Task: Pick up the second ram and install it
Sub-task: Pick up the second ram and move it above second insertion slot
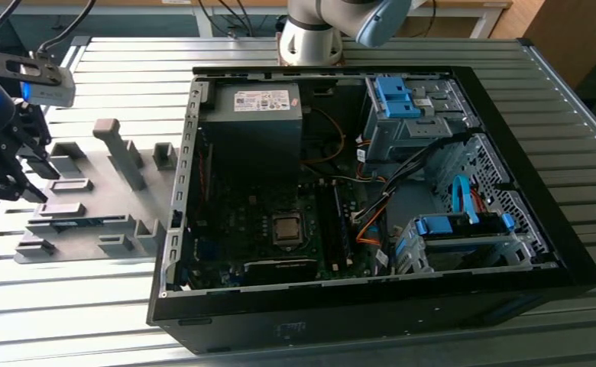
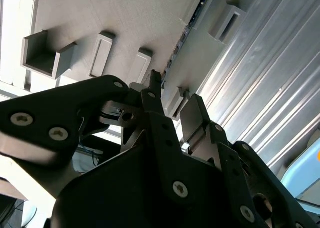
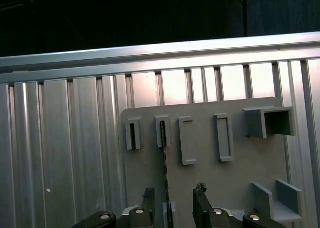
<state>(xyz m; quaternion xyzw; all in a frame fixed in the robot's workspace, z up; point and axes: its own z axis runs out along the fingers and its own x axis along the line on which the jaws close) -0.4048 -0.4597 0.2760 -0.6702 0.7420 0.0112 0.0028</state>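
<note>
The pincer (image 3: pixel 174 198) is partly open and holds nothing. In the first wrist view its two dark fingers (image 3: pixel 148 200) stand on either side of the second ram (image 3: pixel 164 173), with a gap on each side. The second ram stands on its thin edge in a narrow slot of the gray holder plate (image 3: pixel 240 168), and one end sits in a small raised pocket. In the second wrist view the same stick (image 2: pixel 181 36) runs as a thin line across the plate, just beyond the fingertips (image 2: pixel 155 87).

In the exterior view the pincer (image 1: pixel 17 180) hangs over the holder plate (image 1: pixel 84 164), which lies on the slatted metal desk (image 1: pixel 124 76) at that view's left. Beside it is the open computer case (image 1: pixel 181 229). Inside the case are a gray power supply (image 1: pixel 257 115), a board with a processor socket (image 1: pixel 286 228), orange cables (image 1: pixel 370 222) and blue drive-bay clips (image 1: pixel 395 95).
</note>
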